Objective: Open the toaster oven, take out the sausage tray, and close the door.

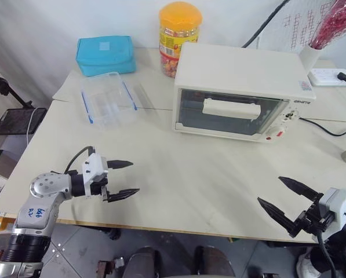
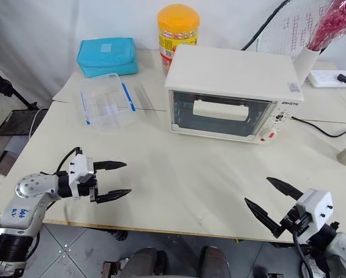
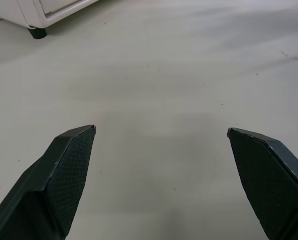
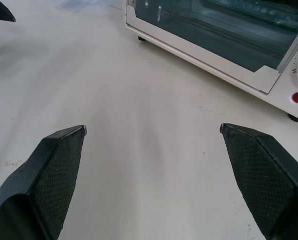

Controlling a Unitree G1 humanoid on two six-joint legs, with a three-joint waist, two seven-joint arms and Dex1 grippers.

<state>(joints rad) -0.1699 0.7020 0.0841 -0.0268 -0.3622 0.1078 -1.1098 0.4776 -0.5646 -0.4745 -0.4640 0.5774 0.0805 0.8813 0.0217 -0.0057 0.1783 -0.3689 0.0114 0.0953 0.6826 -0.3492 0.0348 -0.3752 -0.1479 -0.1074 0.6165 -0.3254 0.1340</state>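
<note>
The toaster oven (image 1: 242,92) sits shut across the bench (image 1: 178,174), its handle (image 1: 231,109) lying crosswise, nearer the right gripper (image 1: 288,202); both grippers' fingers gape empty, left gripper (image 1: 123,179) included.

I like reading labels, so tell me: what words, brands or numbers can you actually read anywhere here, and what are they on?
Toaster oven: a brand word on the front corner and a sticker on top, both too small to read.
Yellow-lidded jar: printed label, unreadable.
Left arm: blue handwriting, illegible.
Oven dial, right wrist view: numbers cut off, unreadable.
</note>
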